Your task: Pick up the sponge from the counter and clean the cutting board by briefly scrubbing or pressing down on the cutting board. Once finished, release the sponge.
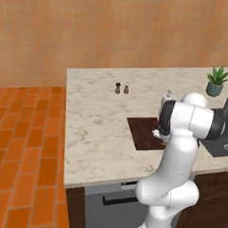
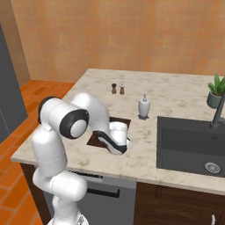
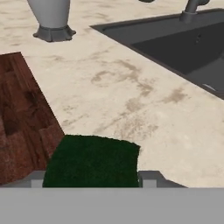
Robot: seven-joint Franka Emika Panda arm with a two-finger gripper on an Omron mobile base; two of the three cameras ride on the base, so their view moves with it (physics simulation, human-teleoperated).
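Two fingertips (image 3: pixel 148 178) of the gripper (image 3: pixel 92 180) clamp the sponge (image 3: pixel 92 162) beside the cutting board (image 3: pixel 22 118); next, I judge, carrying it over the wood.

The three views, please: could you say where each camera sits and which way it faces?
Left base view: behind-left of the arm, facing forward-down at the counter and cutting board; arm at lower right.
Right base view: behind-right, same counter and board, plus sink; arm at lower left.
Hand view: on the hand, along the claw at the sponge.
Both base views share the soap dispenser.
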